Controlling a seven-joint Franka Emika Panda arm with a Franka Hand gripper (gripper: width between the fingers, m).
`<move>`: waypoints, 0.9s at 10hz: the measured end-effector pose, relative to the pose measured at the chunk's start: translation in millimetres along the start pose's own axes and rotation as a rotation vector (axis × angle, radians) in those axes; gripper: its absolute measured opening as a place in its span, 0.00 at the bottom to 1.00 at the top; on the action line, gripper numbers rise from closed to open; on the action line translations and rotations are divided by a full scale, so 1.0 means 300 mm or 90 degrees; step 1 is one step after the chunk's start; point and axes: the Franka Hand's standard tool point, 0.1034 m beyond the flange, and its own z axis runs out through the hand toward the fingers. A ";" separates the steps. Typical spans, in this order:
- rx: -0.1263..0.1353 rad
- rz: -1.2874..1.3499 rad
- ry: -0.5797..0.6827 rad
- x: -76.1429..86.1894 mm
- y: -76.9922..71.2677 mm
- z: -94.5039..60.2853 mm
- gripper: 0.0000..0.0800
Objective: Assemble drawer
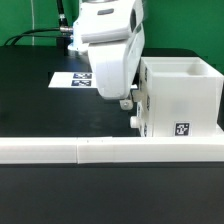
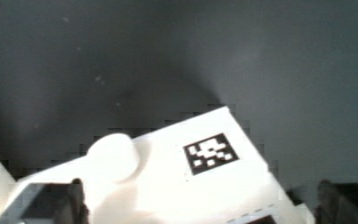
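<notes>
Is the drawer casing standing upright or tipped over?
Upright: the casing stands squarely on the table, open top up, tagged side vertical.

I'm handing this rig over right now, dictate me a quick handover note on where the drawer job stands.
Claw: low beside the casing, on the exterior view's left of it. It is open.
Casing: upright against the long white border wall, open at the top, tag facing the exterior camera.
Tray: the wrist view shows a white tray with a round knob and a square tag right under the claw. It is not gripped.
Marker board: flat on the table behind the arm.
Done: unclear how far the tray has gone in.
Left: confirm tray seating. A second tray is not in view.
</notes>
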 end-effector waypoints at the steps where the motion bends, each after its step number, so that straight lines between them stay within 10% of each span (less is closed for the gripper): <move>1: 0.000 0.015 -0.004 -0.003 0.000 0.000 0.81; 5: 0.006 -0.008 -0.003 -0.084 0.005 -0.020 0.81; 9: -0.025 -0.012 -0.017 -0.142 0.013 -0.127 0.81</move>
